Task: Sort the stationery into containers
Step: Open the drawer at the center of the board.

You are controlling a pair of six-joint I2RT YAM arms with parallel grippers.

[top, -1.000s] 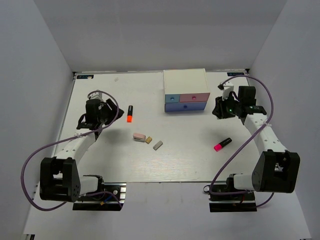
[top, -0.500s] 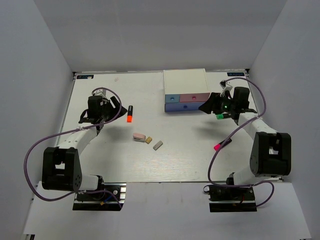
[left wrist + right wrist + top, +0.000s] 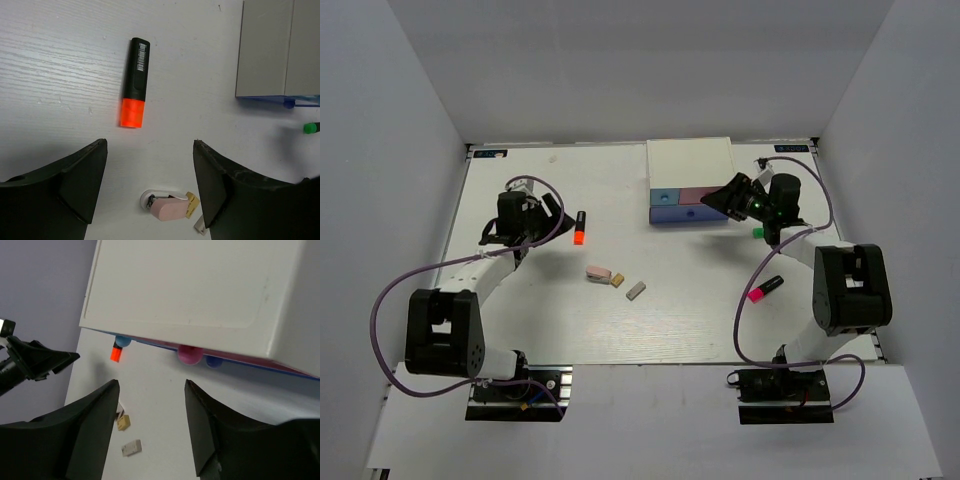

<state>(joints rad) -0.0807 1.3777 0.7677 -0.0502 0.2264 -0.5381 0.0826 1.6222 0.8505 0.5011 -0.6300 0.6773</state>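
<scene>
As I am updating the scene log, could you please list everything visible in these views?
Cabinet: 1, white, far centre of table.
Drawers: 3; light blue drawer, pink drawer, periwinkle drawer, in cabinet front.
Highlighters: 3, black; orange-capped highlighter left of cabinet, green-capped highlighter right, by right claw, pink-capped highlighter right, nearer.
Stapler: 1, pink, mid-table row.
Erasers: 2; tan eraser, grey eraser, mid-table row.
Claws: 2, black; left claw open near orange-capped highlighter, right claw open at cabinet front.
</scene>
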